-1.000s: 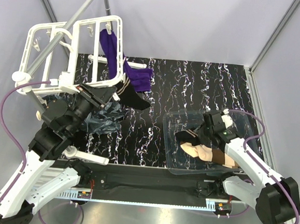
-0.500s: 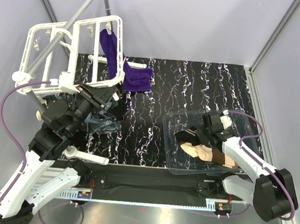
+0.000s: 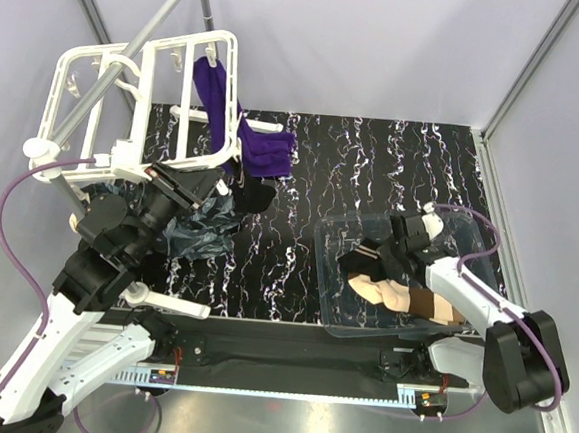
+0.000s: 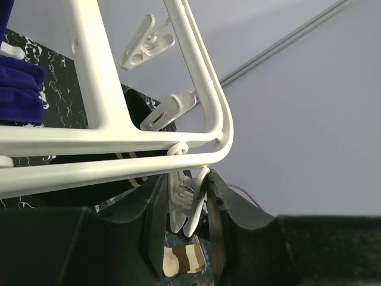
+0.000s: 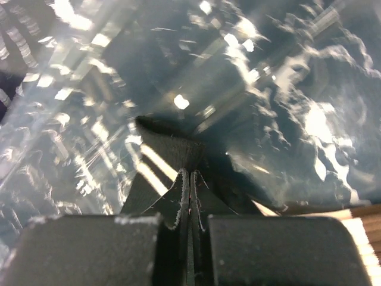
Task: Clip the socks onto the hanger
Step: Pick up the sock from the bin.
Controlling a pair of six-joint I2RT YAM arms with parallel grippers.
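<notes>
The white hanger [image 3: 139, 94] stands at the back left, and its frame [image 4: 119, 140] crosses the left wrist view. My left gripper [image 3: 210, 182] is at its near corner, shut on a dangling white clip [image 4: 187, 202]. A black sock [image 3: 252, 191] with a striped cuff [image 4: 181, 259] lies just beside and below that clip; whether the clip holds it I cannot tell. My right gripper [image 3: 379, 256] is down in the clear tray [image 3: 333, 240], shut on another black sock [image 3: 358, 259] with a striped cuff [image 5: 161, 158]. Beige socks [image 3: 404, 296] lie beside it.
A purple sock [image 3: 214, 95] hangs from the hanger, with purple fabric [image 3: 267, 151] spread on the black marbled table [image 3: 374, 163]. A grey metal pole [image 3: 132, 49] leans across the hanger. Crumpled blue-grey cloth [image 3: 198, 234] lies under the left arm.
My right gripper has closed on the black sock in the tray and edged slightly left. The black sock near the left gripper has shifted. The left gripper stays on the clip.
</notes>
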